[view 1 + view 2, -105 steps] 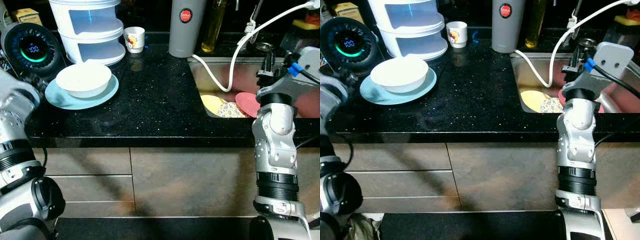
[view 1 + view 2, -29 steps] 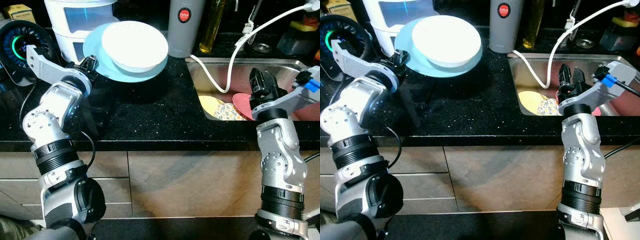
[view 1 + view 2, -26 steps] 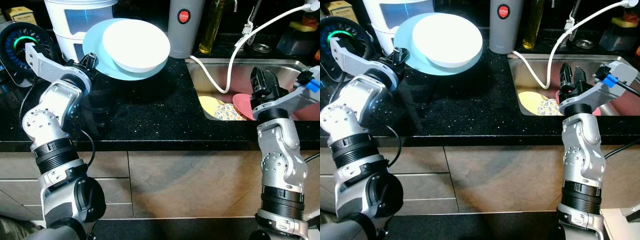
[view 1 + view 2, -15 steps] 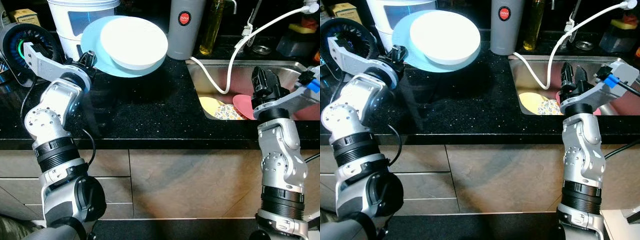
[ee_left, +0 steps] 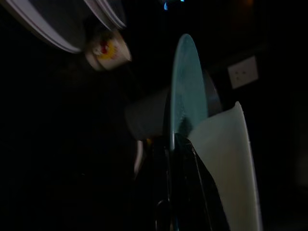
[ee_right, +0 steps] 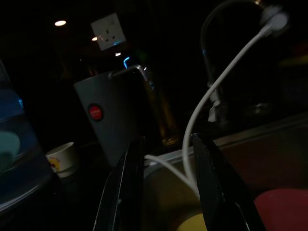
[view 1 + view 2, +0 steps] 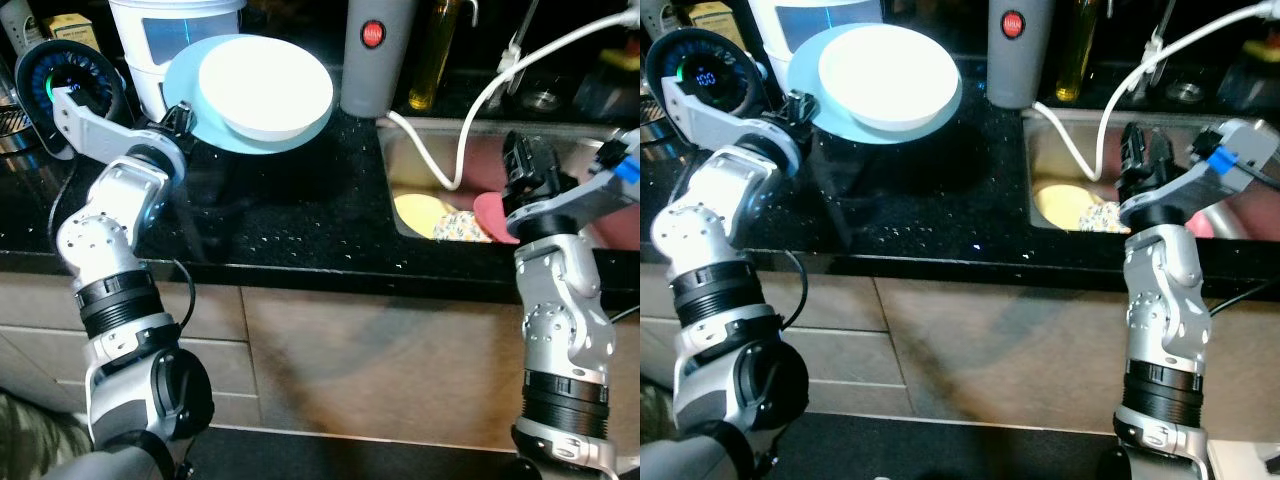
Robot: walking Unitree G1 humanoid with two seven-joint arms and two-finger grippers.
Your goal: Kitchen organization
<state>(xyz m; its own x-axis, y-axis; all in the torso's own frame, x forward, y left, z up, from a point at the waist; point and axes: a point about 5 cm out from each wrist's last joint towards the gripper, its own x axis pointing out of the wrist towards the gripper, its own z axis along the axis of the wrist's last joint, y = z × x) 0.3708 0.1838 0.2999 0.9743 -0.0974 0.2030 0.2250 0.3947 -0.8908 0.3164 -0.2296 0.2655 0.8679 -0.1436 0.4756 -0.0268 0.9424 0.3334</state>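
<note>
Lifted off the counter since 3.6 s ago, the blue plate (image 7: pixel 205 80) and white bowl (image 7: pixel 265 88) hang tilted, pinched at the rim by the left gripper (image 7: pixel 178 118). Stiff, breakable ceramic; the loose bowl could slide. The right gripper (image 7: pixel 1143 152) hovers parted above the sink (image 7: pixel 440 145).

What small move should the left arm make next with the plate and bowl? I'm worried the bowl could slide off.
Probably carry it slowly toward the sink, keeping the plate level. The left gripper pinches the blue plate only at its rim, held above the counter, and the white bowl rides loose on it; other plates already lie in the sink.
</note>
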